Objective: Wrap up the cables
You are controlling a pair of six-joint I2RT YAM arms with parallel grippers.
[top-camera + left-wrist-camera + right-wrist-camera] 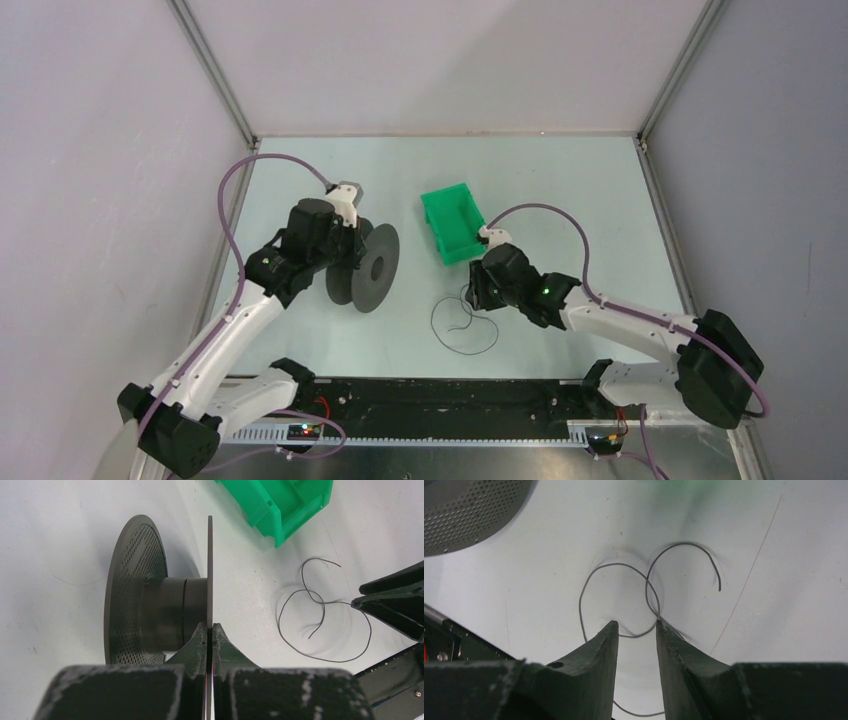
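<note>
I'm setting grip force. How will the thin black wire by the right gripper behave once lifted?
The wire lies in open curls, so it is probably springy, not limp. It is hair-thin, so likely very light, and it may slip from the right gripper unless pinched fully.

Left claw (210, 628) clamped tight, right claw (636, 626) parted, angled downward

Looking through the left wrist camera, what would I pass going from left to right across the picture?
Spool → cable → right gripper. The green bin is left out, since it sits above the cable.
</note>
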